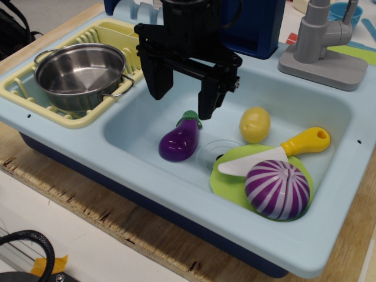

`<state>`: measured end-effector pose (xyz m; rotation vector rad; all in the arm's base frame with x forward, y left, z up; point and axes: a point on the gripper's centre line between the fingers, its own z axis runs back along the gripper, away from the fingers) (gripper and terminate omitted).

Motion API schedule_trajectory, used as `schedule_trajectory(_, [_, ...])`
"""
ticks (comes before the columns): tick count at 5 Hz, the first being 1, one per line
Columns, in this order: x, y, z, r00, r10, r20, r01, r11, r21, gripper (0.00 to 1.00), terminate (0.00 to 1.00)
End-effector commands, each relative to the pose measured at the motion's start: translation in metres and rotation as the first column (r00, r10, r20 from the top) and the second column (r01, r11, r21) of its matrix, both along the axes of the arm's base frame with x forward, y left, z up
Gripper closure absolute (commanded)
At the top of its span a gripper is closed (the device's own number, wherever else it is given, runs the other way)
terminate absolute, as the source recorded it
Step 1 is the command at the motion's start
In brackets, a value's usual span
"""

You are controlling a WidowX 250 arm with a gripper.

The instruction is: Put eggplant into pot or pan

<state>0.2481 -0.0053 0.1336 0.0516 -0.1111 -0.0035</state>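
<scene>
The purple eggplant (180, 140) with a green stem cap lies on the floor of the light-blue sink basin (147, 126), left of the drain. The shiny steel pot (81, 73) stands empty in the pale yellow dish rack (35, 97) at the left. My black gripper (183, 101) hangs open above the basin, just above and behind the eggplant, its fingers apart and holding nothing.
A yellow lemon (255, 124), a green cutting board (232, 179), a yellow-handled toy knife (276, 153) and a purple-and-white striped onion half (277, 189) lie in the right of the basin. A grey faucet (320, 41) stands at the back right.
</scene>
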Motion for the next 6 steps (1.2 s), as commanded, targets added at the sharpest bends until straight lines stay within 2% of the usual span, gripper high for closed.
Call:
schedule_trajectory(1, [0.0, 0.0, 0.0, 1.0, 0.0, 0.0, 0.0, 1.0, 0.0, 0.0, 0.0])
schedule_trajectory(2, [0.002, -0.005, -0.009, 0.996, 0.086, 0.022, -0.087, 0.995, 0.047, 0.0, 0.0])
schedule_trajectory(3, [0.005, -0.005, -0.026, 0.991, 0.126, 0.038, -0.126, 0.992, 0.013, 0.0, 0.0])
schedule_trajectory(4, [0.012, -0.005, -0.038, 0.991, 0.133, 0.018, -0.133, 0.991, -0.001, 0.0, 0.0])
schedule_trajectory(6, [0.02, 0.002, -0.046, 0.992, 0.128, 0.0, -0.128, 0.992, 0.009, 0.0, 0.0])
